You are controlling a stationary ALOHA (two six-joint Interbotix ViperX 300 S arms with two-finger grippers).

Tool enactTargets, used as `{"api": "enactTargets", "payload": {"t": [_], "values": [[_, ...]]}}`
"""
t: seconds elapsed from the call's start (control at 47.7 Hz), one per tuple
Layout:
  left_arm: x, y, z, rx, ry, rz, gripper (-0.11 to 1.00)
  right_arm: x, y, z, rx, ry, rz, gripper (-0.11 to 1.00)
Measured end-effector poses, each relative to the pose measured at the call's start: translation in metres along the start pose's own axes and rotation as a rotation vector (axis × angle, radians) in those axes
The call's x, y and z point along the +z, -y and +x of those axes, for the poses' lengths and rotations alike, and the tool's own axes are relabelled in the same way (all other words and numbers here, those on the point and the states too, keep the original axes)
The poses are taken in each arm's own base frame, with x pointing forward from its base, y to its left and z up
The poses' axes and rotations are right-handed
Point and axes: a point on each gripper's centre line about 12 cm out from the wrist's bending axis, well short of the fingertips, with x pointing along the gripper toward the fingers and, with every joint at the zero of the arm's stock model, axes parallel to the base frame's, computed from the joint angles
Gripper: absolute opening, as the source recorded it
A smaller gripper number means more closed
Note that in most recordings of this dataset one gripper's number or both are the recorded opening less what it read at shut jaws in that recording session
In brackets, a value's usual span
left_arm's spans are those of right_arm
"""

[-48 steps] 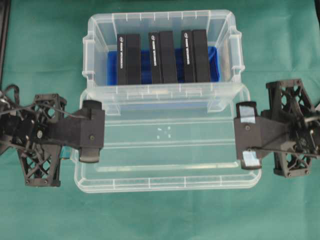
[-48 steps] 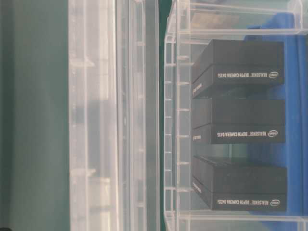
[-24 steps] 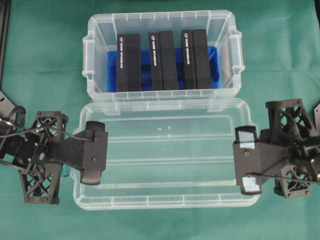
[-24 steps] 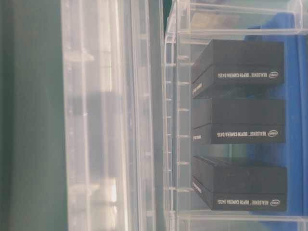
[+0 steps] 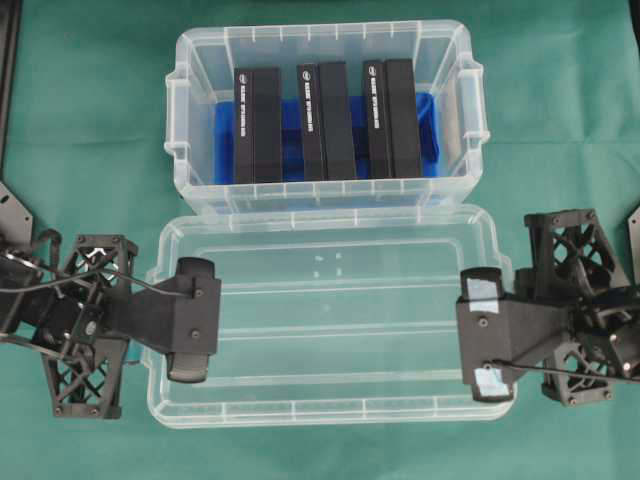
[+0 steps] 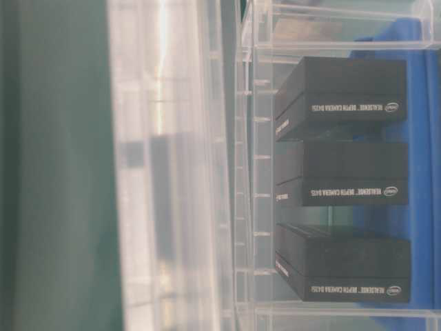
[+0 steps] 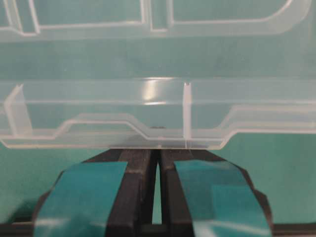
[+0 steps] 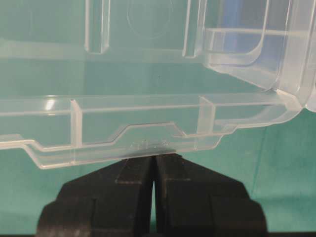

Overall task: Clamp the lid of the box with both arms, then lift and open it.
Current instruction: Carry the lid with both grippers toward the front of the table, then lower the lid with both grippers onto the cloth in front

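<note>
The left gripper (image 5: pixel 190 320) reached steeply down on the left and the right gripper (image 5: pixel 488 336) on the right. Each had its jaws pressed together on an end tab of the lid (image 5: pixel 330 315). The lid was held flat between them, just in front of the open box (image 5: pixel 325 55).

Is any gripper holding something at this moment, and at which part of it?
Both hold the lid. The left gripper is shut on its left short end, the right gripper on its right short end, each at the rim's end tab.
</note>
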Motion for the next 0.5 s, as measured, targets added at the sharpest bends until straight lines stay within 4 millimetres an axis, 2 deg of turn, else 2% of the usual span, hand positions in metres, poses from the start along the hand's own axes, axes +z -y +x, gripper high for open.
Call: {"api": "enactTargets", "payload": {"t": [0.231, 0.503], "values": [[0.0, 0.003, 0.01, 0.009, -0.029, 0.008, 0.01, -0.001, -0.003, 0.005, -0.004, -0.012, 0.032, 0.0], [0.001, 0.013, 0.023, 0.003, -0.033, -0.019, 0.01, -0.013, -0.012, 0.032, 0.008, -0.022, 0.055, 0.0]]}}
